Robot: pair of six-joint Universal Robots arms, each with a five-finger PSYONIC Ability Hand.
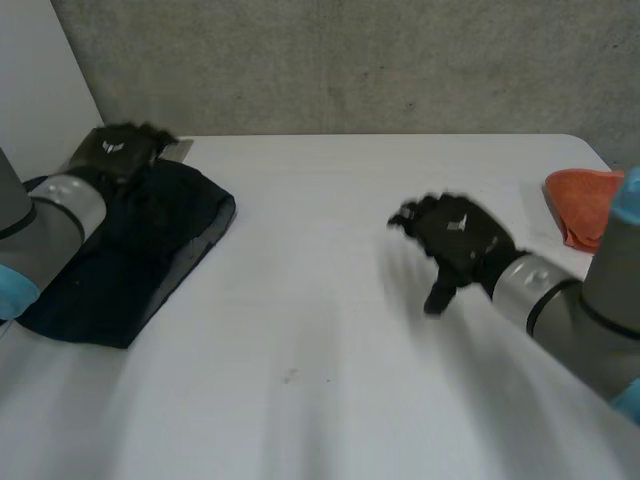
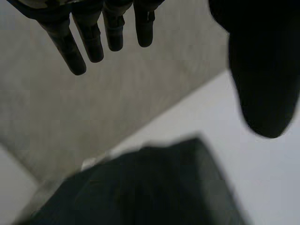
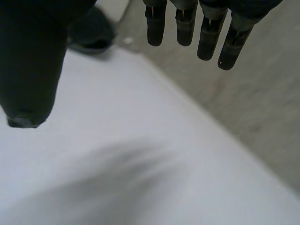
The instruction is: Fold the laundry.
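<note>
1. The dark cloth (image 1: 130,255) lies folded into a rough rectangle on the white table (image 1: 330,330), at the robot's left side, with one long edge running toward the near left border. It lies flat, with soft creases across its top layer.
2. The left hand (image 1: 120,150) is over the cloth's far corner, the one nearest the grey wall (image 1: 350,60). In the left wrist view its fingers (image 2: 70,51) are straight and spread a little, with the thumb (image 2: 265,70) held apart from them, and nothing is between them. The cloth (image 2: 140,187) sits below the palm. The hand seems to hover just above it rather than rest on it, though the angle makes that hard to settle.
3. The right hand (image 1: 455,235) is over bare table to the right of the middle, well apart from the dark cloth. In the right wrist view its fingers (image 3: 208,33) hang straight and relaxed and the thumb (image 3: 33,61) is off to one side. The hand grasps nothing, and the tabletop is beneath it. The dark cloth (image 3: 91,30) shows far off beyond the thumb.
4. An orange cloth (image 1: 580,200) lies folded at the table's right edge, beside the right arm and touched by neither hand.
</note>
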